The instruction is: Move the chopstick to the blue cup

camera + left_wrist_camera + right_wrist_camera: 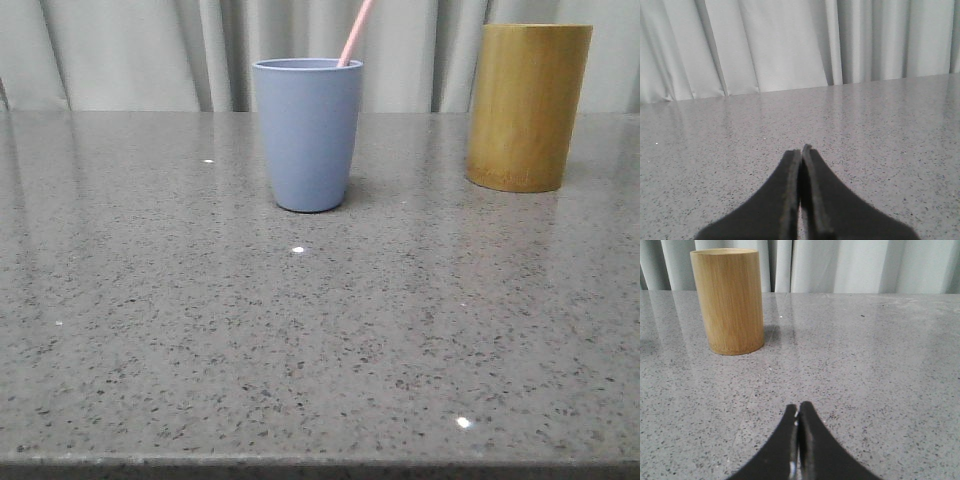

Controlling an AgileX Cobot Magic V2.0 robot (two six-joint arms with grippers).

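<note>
Front view: a blue cup (307,135) stands upright on the grey speckled tabletop (300,350), slightly left of centre toward the far edge. A pale pink chopstick (354,33) rises from inside the cup at its right rim, leaning toward 1 o'clock and leaving the frame at the top; only this upper length shows, and whether it is one stick or more cannot be told. A yellow-brown bamboo cylinder (528,106) stands upright at about 3 o'clock from the cup, well apart from it. Pale curtains (130,55) hang behind the tabletop. Neither arm appears in this view. Left wrist view: the left gripper (803,148) hangs over bare tabletop, its black jaws pressed together at the tips and holding nothing. Right wrist view: the right gripper (798,406) likewise has its jaws closed tip to tip and empty; the cylinder (728,301) stands well beyond the tips, toward 11 o'clock.
</note>
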